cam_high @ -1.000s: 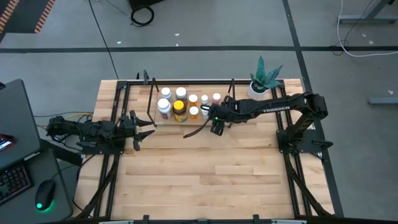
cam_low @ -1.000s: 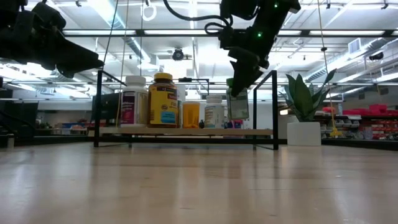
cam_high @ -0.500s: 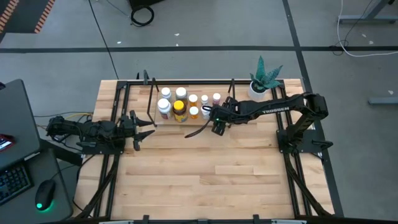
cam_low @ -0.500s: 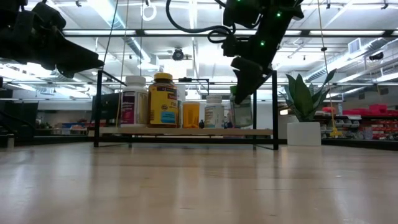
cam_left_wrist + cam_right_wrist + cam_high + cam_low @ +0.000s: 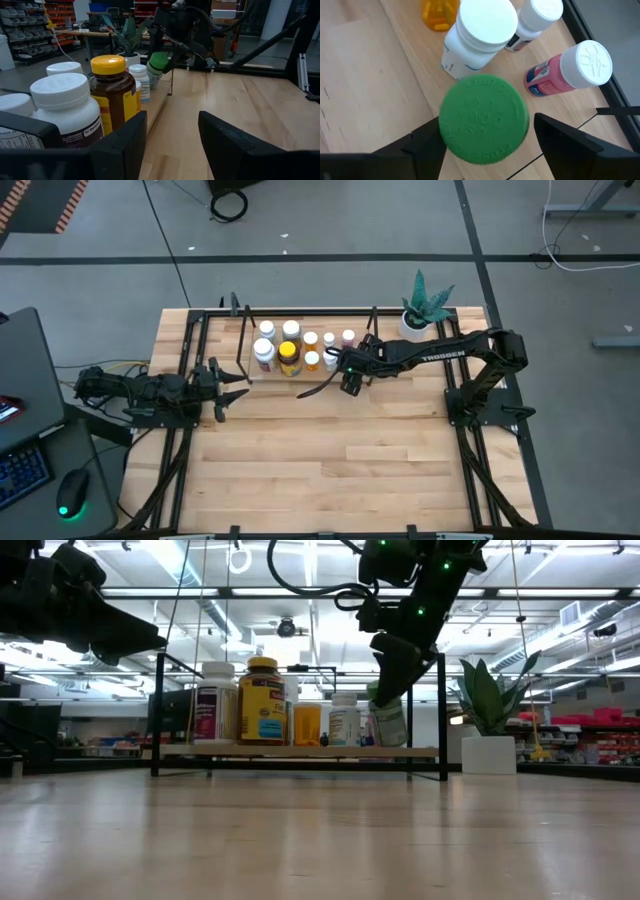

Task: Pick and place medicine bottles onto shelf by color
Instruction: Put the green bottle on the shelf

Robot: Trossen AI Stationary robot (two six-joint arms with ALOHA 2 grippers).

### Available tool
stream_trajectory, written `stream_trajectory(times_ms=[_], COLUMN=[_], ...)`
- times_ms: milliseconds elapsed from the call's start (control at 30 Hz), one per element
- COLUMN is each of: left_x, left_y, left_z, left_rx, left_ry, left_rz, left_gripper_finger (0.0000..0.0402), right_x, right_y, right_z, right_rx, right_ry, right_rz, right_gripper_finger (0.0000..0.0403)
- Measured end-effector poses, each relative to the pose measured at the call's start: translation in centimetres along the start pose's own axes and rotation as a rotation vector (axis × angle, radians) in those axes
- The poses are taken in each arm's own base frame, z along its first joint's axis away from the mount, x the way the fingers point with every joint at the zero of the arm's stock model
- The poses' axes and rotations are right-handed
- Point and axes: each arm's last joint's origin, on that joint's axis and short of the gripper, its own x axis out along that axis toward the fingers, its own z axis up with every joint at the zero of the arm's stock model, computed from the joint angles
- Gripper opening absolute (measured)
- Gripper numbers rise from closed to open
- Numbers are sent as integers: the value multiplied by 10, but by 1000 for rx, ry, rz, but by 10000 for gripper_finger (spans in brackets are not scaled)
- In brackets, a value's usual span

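Note:
My right gripper [image 5: 337, 363] hangs over the right part of the shelf [image 5: 300, 752] and has opened wider around a green-capped bottle [image 5: 388, 722], whose cap fills the right wrist view [image 5: 484, 119]. On the shelf stand white bottles [image 5: 265, 350], an amber bottle with a yellow cap [image 5: 289, 358], a small orange one [image 5: 312, 360] and a pink one [image 5: 555, 80], all on their bases. My left gripper [image 5: 235, 388] waits open at the shelf's left end, its fingers [image 5: 120, 145] pointing along the row. My right gripper has the bottle's green cap end [image 5: 450, 135] loosely between the two fingers [image 5: 422, 147]. The fingers come from above, slanting down. The bottle is tilted below them [image 5: 390, 730], its base just over the shelf's wood; whether it touches I cannot tell.
A potted plant [image 5: 425, 305] stands at the table's far right corner, just past the shelf's right end. The shelf's black rods [image 5: 441, 715] rise beside the green-capped bottle. The wide near half of the wooden table [image 5: 340, 460] is bare. Black rails run along both sides.
My right gripper has come down a little over the shelf's right part. The green-capped bottle has sunk with it and tipped from upright to a slant, its base now close above the shelf's wood.

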Motion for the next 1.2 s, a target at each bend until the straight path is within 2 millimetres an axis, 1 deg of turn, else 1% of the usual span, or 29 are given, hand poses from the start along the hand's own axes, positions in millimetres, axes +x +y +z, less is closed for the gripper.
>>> stream_trajectory(times_ms=[233,433,600,700,833,933,1033,1200], left_x=[0,0,0,0,0,0,0,0], left_y=[0,0,0,0,0,0,0,0], left_z=[0,0,0,0,0,0,0,0], left_rx=[0,0,0,0,0,0,0,-1], left_ry=[0,0,0,0,0,0,1,0], left_rz=[0,0,0,0,0,0,0,0], left_gripper_finger=[185,189,187,184,185,188,186,181], right_x=[0,-1,-2,-9,-22,-25,-19,-3], right_y=[-1,-2,-2,6,23,26,28,34], right_z=[0,4,2,3,7,9,8,3], right_rx=[0,32,15,-62,-163,-224,-294,-381], right_ry=[0,-13,10,18,-55,-64,-43,20], right_rz=[-29,-39,-16,38,55,71,68,44], right_gripper_finger=[297,285,276,272,268,267,270,284])
